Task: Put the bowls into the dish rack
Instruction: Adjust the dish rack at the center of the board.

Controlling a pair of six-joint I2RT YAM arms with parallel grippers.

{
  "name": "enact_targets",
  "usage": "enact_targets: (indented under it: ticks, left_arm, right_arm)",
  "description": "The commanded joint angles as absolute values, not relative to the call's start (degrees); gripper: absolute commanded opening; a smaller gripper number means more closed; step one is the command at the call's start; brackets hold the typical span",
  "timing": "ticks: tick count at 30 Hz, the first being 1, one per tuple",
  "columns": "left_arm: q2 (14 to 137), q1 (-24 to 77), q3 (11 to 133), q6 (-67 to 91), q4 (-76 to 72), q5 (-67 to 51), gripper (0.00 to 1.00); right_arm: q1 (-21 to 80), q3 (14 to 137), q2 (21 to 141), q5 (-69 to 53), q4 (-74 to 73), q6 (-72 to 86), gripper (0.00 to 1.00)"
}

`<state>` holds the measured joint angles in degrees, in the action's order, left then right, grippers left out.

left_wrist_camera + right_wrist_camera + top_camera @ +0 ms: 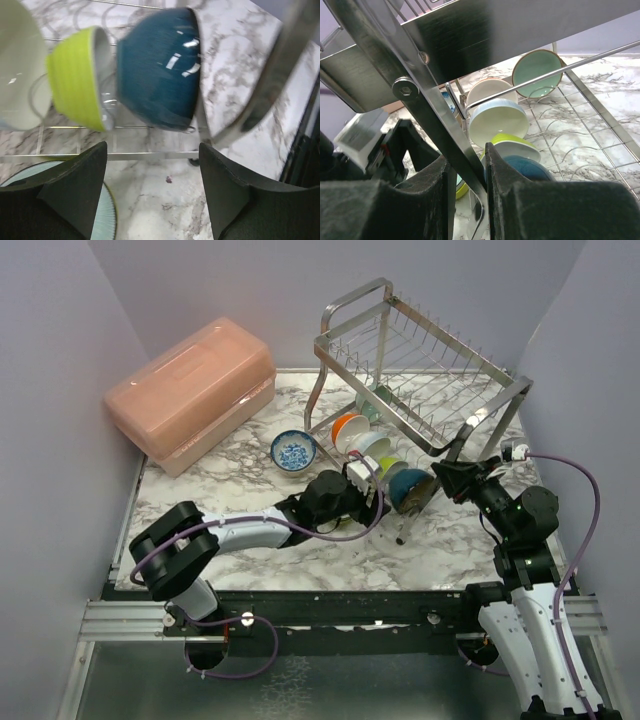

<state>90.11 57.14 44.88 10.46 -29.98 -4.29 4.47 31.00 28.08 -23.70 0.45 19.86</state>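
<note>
Teal first: saw the teal bowl (157, 75) standing on its edge in the lower shelf of the dish rack (520, 30), at the front end of the row. Saw the left tool (152, 150) wide open just in front of that bowl, not touching, with nothing between its 2 black fingers. Counted 5 bowls in the row, with a lime bowl (75, 80) right next to the teal one and a white bowl (17, 70) after that. Found the rack at the back right of the worktop (220, 475), across from a pink box (190, 390). Saw the right tool (467, 165) closed tight on a slanted steel leg of the rack, likely to stop any sliding. Spotted 1 blue-and-white bowl (294, 451) out on the worktop, not loaded yet. Spotted a pale green bowl (106, 215) too, low down, just under the left tool.

Looked like the letting-go step. To do that well: needed wide fingers, a straight pull back and a little up, and a slow pace. Needed to stay off the teal bowl's rim, for fear of tipping the row with 1 small bump. Needed to mind the pale green bowl below as well. Best not to loosen the right tool's hold on the leg before the pull-back was done.
</note>
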Motion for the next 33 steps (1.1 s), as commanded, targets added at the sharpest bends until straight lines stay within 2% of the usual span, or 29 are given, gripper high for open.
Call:
enact_targets:
  ticks: [1, 9, 20, 33]
  left_arm:
    - [88.22, 53.93, 48.39, 18.27, -23.95, 4.15, 0.73]
    - [88.95, 46.92, 47.82, 28.71, -23.89, 4.12, 0.64]
    - [95.43, 36.47, 47.86, 46.02, -29.72, -6.95, 0.58]
    - [105.31, 34.01, 48.59, 54.72, -40.43, -7.8, 0.36]
  right_arm:
    - [3.78, 31.72, 27.99, -22.07, 1.01, 25.07, 0.04]
    - [3.78, 31.55, 27.82, -22.54, 0.12, 24.9, 0.04]
    - [3.78, 31.09, 28.01, -23.49, 0.11, 24.86, 0.04]
    - [3.78, 31.74, 27.34, -23.53, -2.66, 23.69, 0.04]
